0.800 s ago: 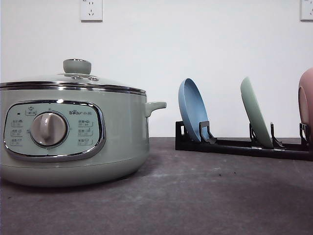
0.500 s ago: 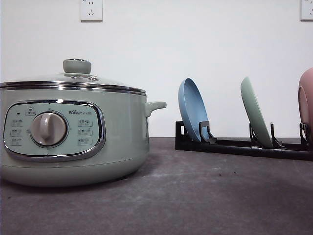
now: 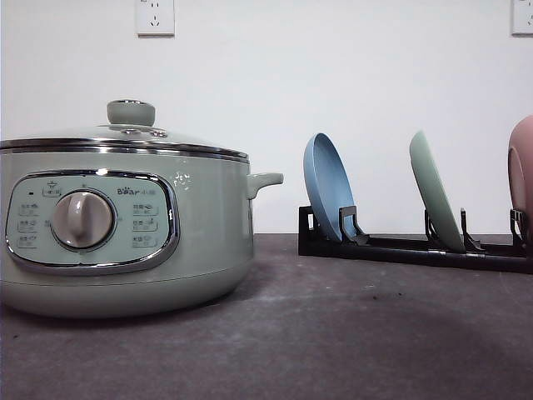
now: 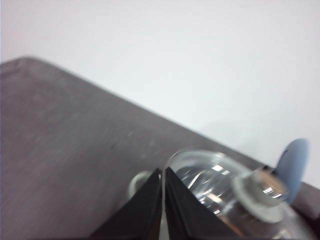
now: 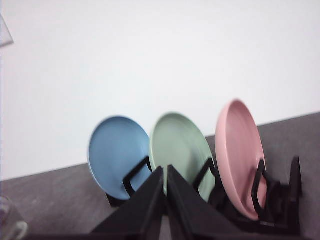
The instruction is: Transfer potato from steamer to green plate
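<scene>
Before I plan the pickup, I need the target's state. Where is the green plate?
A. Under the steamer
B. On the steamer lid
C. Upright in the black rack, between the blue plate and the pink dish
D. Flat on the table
C: the green plate stands on edge in the black rack, with the blue plate on one side and the pink dish on the other.

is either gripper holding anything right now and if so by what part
Nothing is held. The left gripper has its black fingers closed together, empty, above the steamer's glass lid. The right gripper is likewise closed on nothing, facing the pale mint-green plate.
</scene>
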You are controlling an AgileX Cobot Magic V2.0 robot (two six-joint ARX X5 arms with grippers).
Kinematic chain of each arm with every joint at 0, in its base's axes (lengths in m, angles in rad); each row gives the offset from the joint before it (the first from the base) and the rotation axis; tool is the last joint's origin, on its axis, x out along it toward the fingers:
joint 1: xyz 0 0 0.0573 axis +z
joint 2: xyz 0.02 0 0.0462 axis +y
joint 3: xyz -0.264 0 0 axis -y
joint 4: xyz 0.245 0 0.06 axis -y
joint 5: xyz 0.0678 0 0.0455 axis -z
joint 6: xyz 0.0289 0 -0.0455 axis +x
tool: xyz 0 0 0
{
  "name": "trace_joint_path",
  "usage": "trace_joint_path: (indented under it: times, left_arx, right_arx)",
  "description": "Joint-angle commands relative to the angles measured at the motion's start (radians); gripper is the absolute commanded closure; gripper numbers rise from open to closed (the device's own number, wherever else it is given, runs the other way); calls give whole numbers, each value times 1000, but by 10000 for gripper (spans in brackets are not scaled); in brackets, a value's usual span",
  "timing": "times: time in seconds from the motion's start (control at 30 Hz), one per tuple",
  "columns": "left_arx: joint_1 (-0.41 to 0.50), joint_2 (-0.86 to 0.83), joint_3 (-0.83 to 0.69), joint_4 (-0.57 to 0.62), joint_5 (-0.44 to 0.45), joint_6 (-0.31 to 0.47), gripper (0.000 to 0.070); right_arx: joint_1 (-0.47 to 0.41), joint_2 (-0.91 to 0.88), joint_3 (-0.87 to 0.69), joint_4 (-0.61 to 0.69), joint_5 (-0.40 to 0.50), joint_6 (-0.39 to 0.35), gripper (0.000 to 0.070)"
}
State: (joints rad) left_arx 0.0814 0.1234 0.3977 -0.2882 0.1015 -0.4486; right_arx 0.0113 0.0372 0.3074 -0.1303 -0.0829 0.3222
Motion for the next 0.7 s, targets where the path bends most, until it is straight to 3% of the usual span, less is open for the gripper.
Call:
trace_joint_path:
  times: [0.0, 0.33, 0.67]
  left_arx:
    - [3, 29, 51, 10, 20, 32, 699]
    - [3, 241, 307, -142, 170, 140, 700]
    - [-4, 458, 537, -370, 397, 294, 700]
  right_arx:
    - [0, 22, 46, -8, 2, 4, 700]
    - [0, 216, 296, -162, -36, -65, 700]
    - [0, 465, 541, -383, -222, -194, 700]
